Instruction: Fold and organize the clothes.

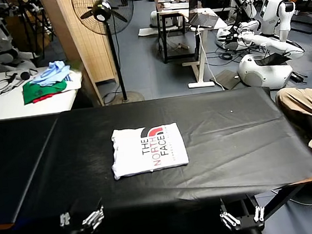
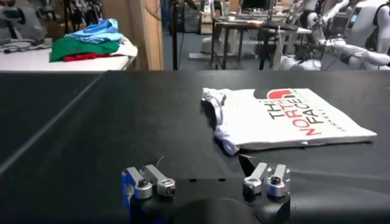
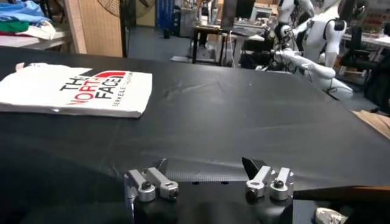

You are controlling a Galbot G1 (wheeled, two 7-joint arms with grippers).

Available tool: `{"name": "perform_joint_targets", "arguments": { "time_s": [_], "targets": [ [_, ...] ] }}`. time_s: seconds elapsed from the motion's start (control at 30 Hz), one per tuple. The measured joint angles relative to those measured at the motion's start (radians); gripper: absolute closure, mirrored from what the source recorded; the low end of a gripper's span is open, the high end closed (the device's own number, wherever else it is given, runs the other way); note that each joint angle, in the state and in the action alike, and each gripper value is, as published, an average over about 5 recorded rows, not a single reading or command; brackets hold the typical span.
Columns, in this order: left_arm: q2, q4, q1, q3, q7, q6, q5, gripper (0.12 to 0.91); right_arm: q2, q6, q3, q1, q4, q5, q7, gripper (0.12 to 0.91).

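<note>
Lying folded mid-tabletop [image 1: 248,141], logo up: T-shirt [image 1: 148,150]. Hanging open and empty below the near edge: left claw [image 1: 82,218], right claw [image 1: 243,217]. Probably finished; next, at most straightening.

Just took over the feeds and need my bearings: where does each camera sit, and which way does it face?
Head: up high, looking down on the black table and folded T-shirt; left gripper and right gripper at the near edge, open.
Left wrist: low behind the left gripper, facing across the table.
Right wrist: the same behind the right gripper.
All three share the T-shirt.
</note>
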Motion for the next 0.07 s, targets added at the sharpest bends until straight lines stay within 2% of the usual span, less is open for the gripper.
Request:
{"name": "perform_joint_targets", "arguments": {
  "time_s": [0.07],
  "targets": [
    [-0.001,-0.002,0.001,-0.002,0.001,0.001,0.000,0.232,0.000,-0.001,0.000,-0.001,0.002,0.000,0.000,0.227]
  ]
}}
